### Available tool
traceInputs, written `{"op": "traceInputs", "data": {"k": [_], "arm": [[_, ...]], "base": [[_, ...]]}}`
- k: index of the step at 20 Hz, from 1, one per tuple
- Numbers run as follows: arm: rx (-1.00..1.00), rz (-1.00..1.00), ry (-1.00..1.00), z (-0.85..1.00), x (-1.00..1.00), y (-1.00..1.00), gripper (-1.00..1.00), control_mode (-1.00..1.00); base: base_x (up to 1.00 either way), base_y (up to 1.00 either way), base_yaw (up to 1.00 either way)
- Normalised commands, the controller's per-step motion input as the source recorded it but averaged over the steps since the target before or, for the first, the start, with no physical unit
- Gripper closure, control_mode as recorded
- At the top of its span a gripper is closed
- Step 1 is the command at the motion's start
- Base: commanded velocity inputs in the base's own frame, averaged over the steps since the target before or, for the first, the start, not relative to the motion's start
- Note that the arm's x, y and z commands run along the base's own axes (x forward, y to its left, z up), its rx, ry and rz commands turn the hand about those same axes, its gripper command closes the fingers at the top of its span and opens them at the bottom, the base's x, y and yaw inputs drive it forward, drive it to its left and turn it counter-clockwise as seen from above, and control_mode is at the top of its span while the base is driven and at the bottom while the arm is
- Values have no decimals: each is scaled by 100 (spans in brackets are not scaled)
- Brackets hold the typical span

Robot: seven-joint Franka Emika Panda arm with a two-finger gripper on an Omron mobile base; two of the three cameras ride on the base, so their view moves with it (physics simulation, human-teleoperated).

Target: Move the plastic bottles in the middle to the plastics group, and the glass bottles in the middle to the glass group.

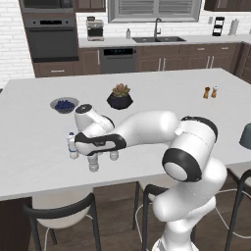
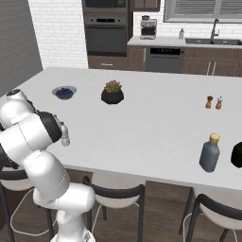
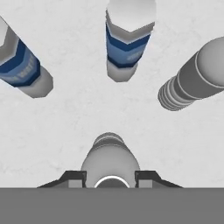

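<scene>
On the white kitchen island counter (image 1: 147, 86), the white Franka arm bends low over the near left edge, its two-finger gripper (image 3: 109, 178) drawn narrow around an unlabelled clear greyish plastic bottle (image 3: 109, 155), which stands upright between the dark fingertips (image 3: 74, 178) in the hand view. Taking that held bottle as the landmark: beyond it to the left stands a small clear water bottle with a blue label band (image 3: 22, 68), straight beyond it a second blue-banded water bottle (image 3: 127, 43), and beyond it to the right another unlabelled clear greyish bottle (image 3: 192, 78), all upright and apart from one another. The clustering suggests the held bottle has been brought to the plastics group, with the jaws apparently gripping it so it lands upright rather than toppling its neighbours. Farther back on the counter from the held bottle sit a grey bowl of blue berries (image 1: 64, 104) and a potted succulent in a black pot (image 1: 120, 97); well to the right stand two small brown shakers (image 1: 210, 92). Far to the right, near the front edge, the dark slate-blue glass bottle with a yellowish cap (image 2: 209, 152) waits, seemingly not yet sorted, beside a dark rounded object (image 2: 237, 155) at the frame's edge.
</scene>
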Motion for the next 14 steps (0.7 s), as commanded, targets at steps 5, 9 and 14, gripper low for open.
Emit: {"op": "traceInputs", "data": {"k": [5, 9, 14], "arm": [[0, 0, 0, -28, 0, -5, -100, -100], [0, 0, 0, -12, 0, -11, -100, -100], [1, 2, -1, -1, -3, -16, -100, -100]], "base": [[0, 0, 0], [0, 0, 0], [0, 0, 0]]}}
